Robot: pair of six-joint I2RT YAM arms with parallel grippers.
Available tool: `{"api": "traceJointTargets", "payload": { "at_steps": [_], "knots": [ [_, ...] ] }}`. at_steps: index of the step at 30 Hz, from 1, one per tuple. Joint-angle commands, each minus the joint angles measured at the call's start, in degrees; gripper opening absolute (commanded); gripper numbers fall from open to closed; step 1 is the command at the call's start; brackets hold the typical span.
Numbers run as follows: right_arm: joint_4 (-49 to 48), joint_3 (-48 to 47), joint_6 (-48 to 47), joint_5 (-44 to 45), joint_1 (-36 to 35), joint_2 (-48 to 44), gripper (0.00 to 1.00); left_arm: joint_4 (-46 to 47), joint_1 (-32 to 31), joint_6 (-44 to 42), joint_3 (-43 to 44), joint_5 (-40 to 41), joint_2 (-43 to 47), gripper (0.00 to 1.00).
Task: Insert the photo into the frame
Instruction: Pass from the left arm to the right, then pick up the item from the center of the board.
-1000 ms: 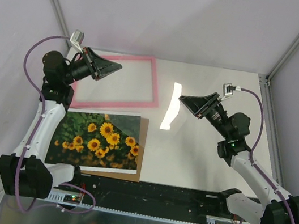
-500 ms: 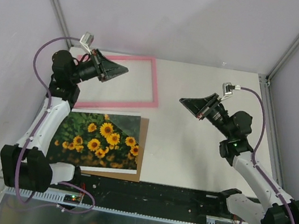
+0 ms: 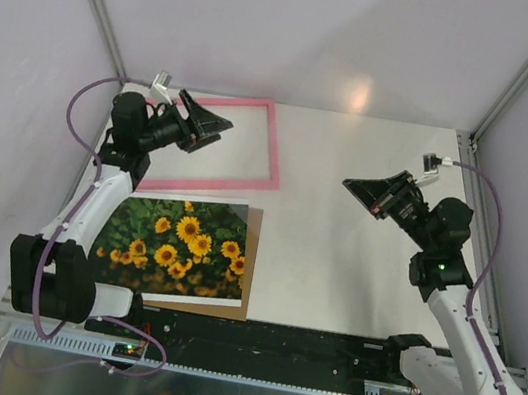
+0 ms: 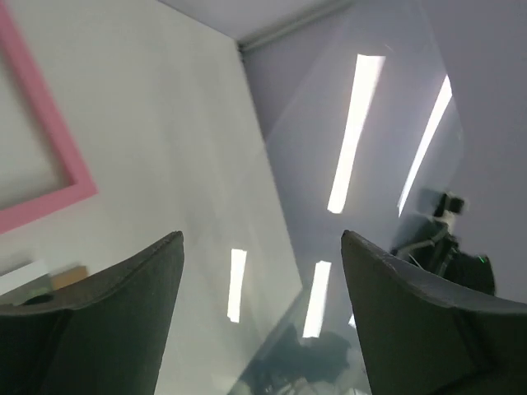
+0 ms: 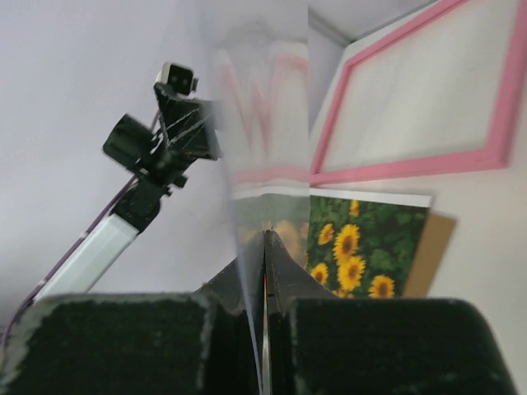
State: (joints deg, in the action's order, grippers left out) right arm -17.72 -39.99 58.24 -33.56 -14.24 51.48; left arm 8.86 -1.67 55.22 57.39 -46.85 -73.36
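1. Just on the near side of the frame (image 3: 274, 149), the photo (image 3: 174, 248) lies face up on a brown board (image 3: 248, 266). It is not yet in the frame, and its far edge sits close beside the frame's near rail.
2. Right of the frame and well apart from it, the right gripper (image 3: 351, 186) is pinched tight on the edge of a clear pane (image 5: 263, 123). It has drawn back rightward since a second ago.
3. Over the frame's far left part hangs the left gripper (image 3: 207, 115), fingers now spread wide with nothing between them — a second ago they were closed.
4. That reads as a handover: the left has let go of the pane and the right alone carries it. With the pane away, the frame's opening looks free to take the photo — and the left arm is the one free to fetch it.
5. Count: one photo, one frame, one board, one pane, two grippers.
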Motion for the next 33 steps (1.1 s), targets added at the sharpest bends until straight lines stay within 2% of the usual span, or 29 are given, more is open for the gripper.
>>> {"api": "traceJointTargets", "payload": {
  "at_steps": [1, 7, 15, 22, 33],
  "knots": [
    [8.0, -2.8, -4.1, -2.2, 5.5, -3.3, 0.00, -8.4, 0.6, -5.1, 2.9, 14.7, 0.0, 0.82],
    [15.3, -2.8, -7.7, -3.7, 11.5, -5.8, 0.00, -18.1, -0.3, 0.7, 1.4, 36.3, -0.6, 0.81],
    [23.4, -4.1, -12.1, -3.2, 15.0, -5.1, 0.00, -28.5, -6.7, 8.3, 4.9, 56.9, -7.5, 0.80],
    [28.7, -5.9, -16.1, -2.5, 18.8, -4.9, 0.00, -33.2, -11.5, 13.0, 11.1, 64.4, -17.3, 0.79],
    [30.4, -6.3, -16.8, -3.2, 20.3, -5.2, 0.00, -42.0, -15.6, 20.3, 19.0, 69.5, -29.6, 0.76]
  ]
}}
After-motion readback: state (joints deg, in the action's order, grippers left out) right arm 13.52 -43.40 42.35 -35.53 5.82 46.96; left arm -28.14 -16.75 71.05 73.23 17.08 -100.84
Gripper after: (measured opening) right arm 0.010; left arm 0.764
